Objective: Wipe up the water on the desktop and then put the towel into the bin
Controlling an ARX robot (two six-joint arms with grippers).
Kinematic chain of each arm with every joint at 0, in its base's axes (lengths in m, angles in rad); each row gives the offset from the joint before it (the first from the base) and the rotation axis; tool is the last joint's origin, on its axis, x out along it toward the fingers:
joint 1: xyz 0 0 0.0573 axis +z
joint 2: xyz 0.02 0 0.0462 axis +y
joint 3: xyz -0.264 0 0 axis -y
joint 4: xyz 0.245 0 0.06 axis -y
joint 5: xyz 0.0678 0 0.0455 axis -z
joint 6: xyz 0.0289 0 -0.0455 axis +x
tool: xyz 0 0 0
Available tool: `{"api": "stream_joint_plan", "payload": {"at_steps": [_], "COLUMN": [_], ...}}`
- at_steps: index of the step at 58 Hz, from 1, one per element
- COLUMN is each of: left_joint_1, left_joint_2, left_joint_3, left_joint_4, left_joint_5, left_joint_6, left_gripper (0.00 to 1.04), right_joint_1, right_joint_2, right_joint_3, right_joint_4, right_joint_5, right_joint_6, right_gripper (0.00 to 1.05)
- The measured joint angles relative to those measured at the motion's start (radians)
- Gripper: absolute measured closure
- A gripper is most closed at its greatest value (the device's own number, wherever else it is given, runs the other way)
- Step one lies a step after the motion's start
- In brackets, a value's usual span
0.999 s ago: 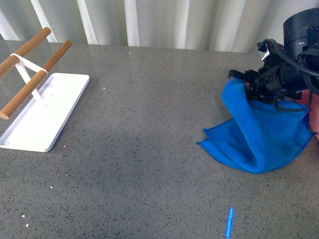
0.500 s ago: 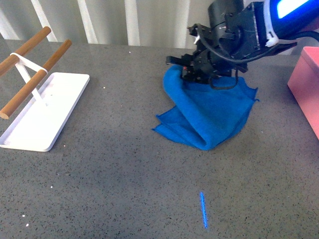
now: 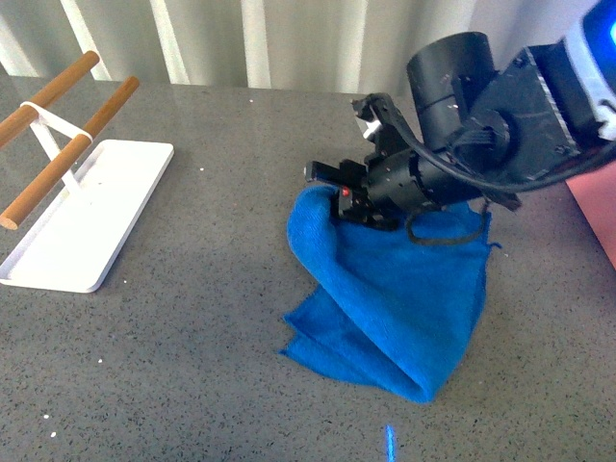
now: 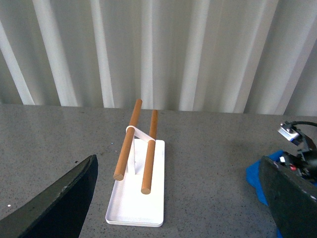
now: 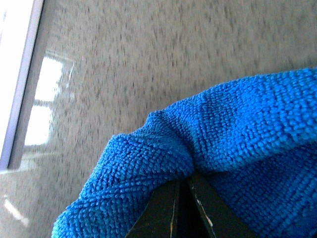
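Where the towel [image 3: 395, 298] drapes at centre-right of the front view, lower folds on the desktop [image 3: 192, 318], the right gripper [image 3: 354, 197] is clenched on its upper edge. Bin [image 3: 595, 207] at the right edge. Left gripper [image 4: 177, 163] is spread wide, grasping nothing. White tray [image 3: 87, 231] at upper left.

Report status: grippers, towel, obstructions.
Right gripper shut on towel; left gripper open. Towel draped on desktop, bin at right edge. White tray far left, apart from towel.
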Motion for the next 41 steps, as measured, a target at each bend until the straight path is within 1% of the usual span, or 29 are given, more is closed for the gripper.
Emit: {"api": "stream_joint_plan", "payload": {"at_steps": [10, 20, 28, 41], "left_joint_1": [0.000, 0.000, 0.000, 0.000], "left_joint_2": [0.000, 0.000, 0.000, 0.000], "left_joint_3": [0.000, 0.000, 0.000, 0.000], "left_joint_4": [0.000, 0.000, 0.000, 0.000], "left_joint_5": [0.000, 0.000, 0.000, 0.000], "left_joint_6": [0.000, 0.000, 0.000, 0.000], "left_gripper": [0.07, 0.07, 0.07, 0.07], "right_joint_1": [-0.053, -0.117, -0.167, -0.294], "right_joint_2": [-0.134, -0.248, -0.288, -0.280], "right_joint_3": [-0.207, -0.318, -0.344, -0.294], "right_joint_4": [0.006, -0.018, -0.037, -0.073], "right_joint_5": [-0.015, -0.008, -0.008, 0.035], "right_joint_6": [-0.005, -0.045, -0.093, -0.158], "right_gripper": [1.01, 1.01, 1.01, 1.01]}}
